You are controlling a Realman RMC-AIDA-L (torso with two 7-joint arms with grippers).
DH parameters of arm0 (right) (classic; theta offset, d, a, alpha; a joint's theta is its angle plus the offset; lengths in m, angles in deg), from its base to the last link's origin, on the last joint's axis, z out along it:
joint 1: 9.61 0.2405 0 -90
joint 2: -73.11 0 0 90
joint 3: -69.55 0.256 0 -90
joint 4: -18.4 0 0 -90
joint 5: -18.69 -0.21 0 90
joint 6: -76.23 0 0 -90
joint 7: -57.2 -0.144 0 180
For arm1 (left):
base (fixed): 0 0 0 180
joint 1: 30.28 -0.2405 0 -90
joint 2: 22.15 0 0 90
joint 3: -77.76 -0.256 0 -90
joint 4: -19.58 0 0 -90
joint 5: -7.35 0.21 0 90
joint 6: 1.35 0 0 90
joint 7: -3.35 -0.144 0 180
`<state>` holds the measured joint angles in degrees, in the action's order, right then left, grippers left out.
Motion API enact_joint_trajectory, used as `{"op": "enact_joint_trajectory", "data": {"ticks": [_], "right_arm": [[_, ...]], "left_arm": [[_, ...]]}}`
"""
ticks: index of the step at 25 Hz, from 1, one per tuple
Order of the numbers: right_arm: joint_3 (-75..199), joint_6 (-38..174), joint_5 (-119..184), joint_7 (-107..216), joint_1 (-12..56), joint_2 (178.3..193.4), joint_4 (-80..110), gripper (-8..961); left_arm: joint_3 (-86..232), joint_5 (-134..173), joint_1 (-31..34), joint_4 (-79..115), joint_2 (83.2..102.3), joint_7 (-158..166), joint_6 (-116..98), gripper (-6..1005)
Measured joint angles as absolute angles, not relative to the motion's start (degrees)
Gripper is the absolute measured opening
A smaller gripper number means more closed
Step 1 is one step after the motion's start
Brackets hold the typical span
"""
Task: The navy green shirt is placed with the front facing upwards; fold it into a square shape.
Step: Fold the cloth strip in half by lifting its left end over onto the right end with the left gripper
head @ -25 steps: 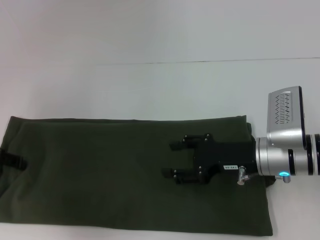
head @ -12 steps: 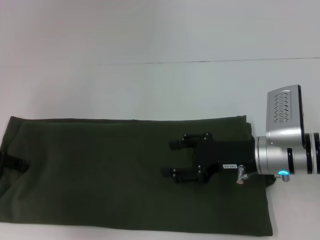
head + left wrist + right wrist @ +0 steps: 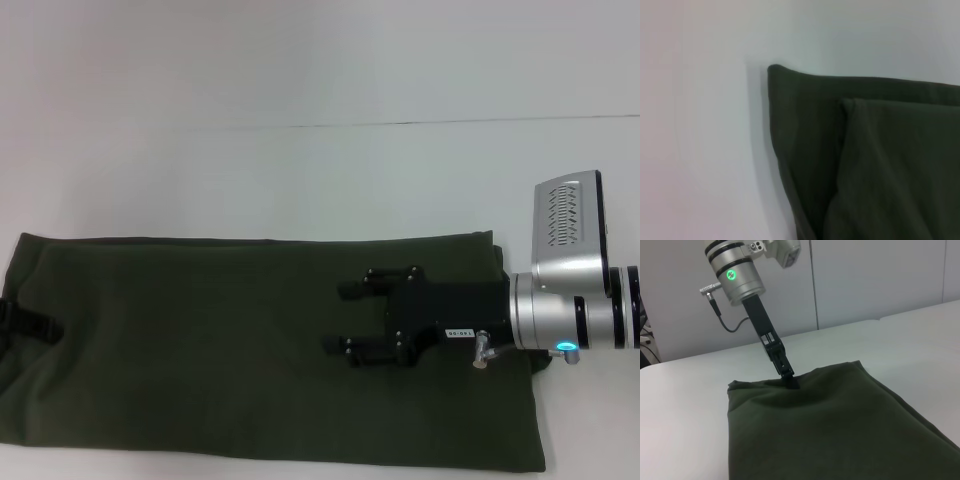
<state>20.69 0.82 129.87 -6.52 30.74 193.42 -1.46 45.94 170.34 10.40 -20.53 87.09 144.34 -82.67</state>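
Observation:
The navy green shirt (image 3: 220, 350) lies on the white table as a long folded band, plain green side up, with no lettering showing. My right gripper (image 3: 336, 317) is over the band's right part, open, its two black fingers spread above the fabric. At the band's left end only a black finger of my left gripper (image 3: 28, 322) shows, lying on the cloth. In the right wrist view the left gripper (image 3: 789, 380) comes down onto the far end of the shirt (image 3: 830, 430), which puckers around its tip. The left wrist view shows a layered shirt corner (image 3: 865, 165).
The white table (image 3: 320, 170) stretches bare behind the shirt, with a seam line across it. A grey wall panel (image 3: 880, 275) stands beyond the table in the right wrist view. The shirt's near edge lies close to the table's front.
The left gripper's finger at the shirt's left end has shifted slightly down and inward, wrinkling the cloth there. The right gripper has hardly moved.

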Motion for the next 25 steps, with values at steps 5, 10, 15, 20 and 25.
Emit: {"op": "enact_joint_trajectory", "data": {"ticks": [5, 10, 15, 20, 25], "right_arm": [[20.69, 0.81, 129.87, -6.52, 30.74, 193.42, -1.46, 777], [20.69, 0.71, 129.87, -6.52, 30.76, 193.42, -1.46, 777], [20.69, 0.54, 129.87, -6.55, 30.82, 193.42, -1.47, 776], [20.69, 0.54, 129.87, -6.60, 30.83, 193.42, -1.64, 777], [20.69, 0.56, 129.87, -6.61, 30.92, 193.42, -1.76, 777]], "left_arm": [[45.24, 170.60, 10.44, -20.50, 87.17, 144.03, -82.57, 732], [44.73, 170.65, 10.60, -20.63, 87.31, 144.16, -82.42, 728], [44.71, 170.66, 10.60, -20.72, 87.37, 144.07, -82.02, 628], [44.71, 170.65, 10.59, -20.83, 87.49, 143.89, -81.78, 396], [44.68, 170.65, 10.59, -20.85, 87.53, 143.78, -81.60, 209]]}}
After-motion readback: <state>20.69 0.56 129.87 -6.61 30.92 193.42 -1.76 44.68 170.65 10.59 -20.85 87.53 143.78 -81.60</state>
